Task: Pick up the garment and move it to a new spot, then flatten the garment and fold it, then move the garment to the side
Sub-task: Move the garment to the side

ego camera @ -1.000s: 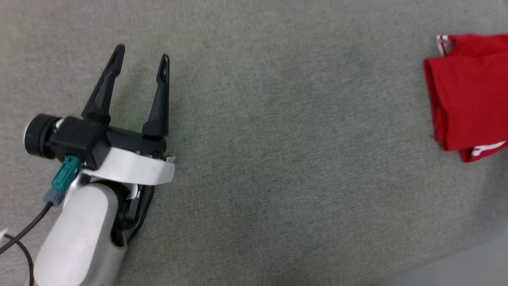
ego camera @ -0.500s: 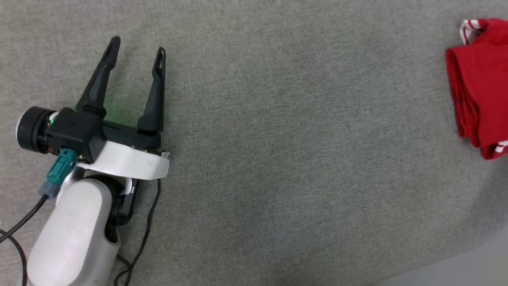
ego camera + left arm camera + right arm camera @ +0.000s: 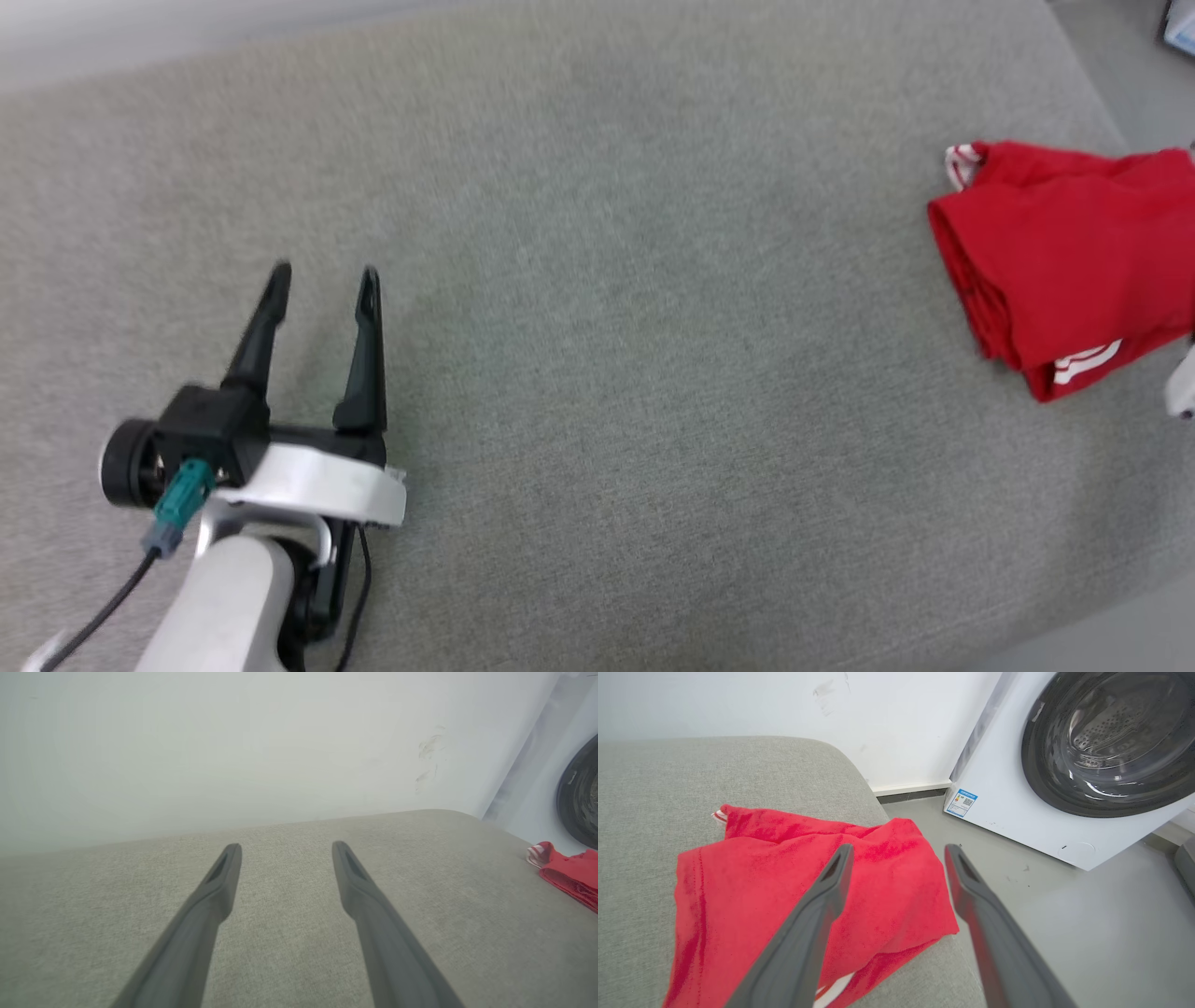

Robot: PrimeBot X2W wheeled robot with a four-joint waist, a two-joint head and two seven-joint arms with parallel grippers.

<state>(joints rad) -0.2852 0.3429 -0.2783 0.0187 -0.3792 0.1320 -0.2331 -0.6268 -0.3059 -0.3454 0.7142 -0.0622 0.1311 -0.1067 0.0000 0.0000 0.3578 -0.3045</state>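
- Broad grey woven-fabric cushion [image 3: 607, 327].
- White front-loading washing machine [image 3: 1004, 816], dark round door.
- Folded bright red soft jersey garment [image 3: 1064, 261] – at the cushion's right end.
- Left gripper [image 3: 323, 274] spread wide, empty, over the cushion.
- Right gripper [image 3: 899, 849] spread wide over the garment, gripping nothing.
- Small blue-and-white sticker [image 3: 961, 802] – print unreadable.

Locate the garment [image 3: 1064, 271] at the right end of the bench [image 3: 653, 373], near its far corner. The left claw [image 3: 324, 273] sits over the bench's left part, well apart from the garment. The right claw [image 3: 899, 851] hangs above the garment's right edge. The wall [image 3: 233, 742] runs behind the bench. The washing machine [image 3: 1017, 812] stands on the floor [image 3: 1087, 928] beyond the bench's right end.
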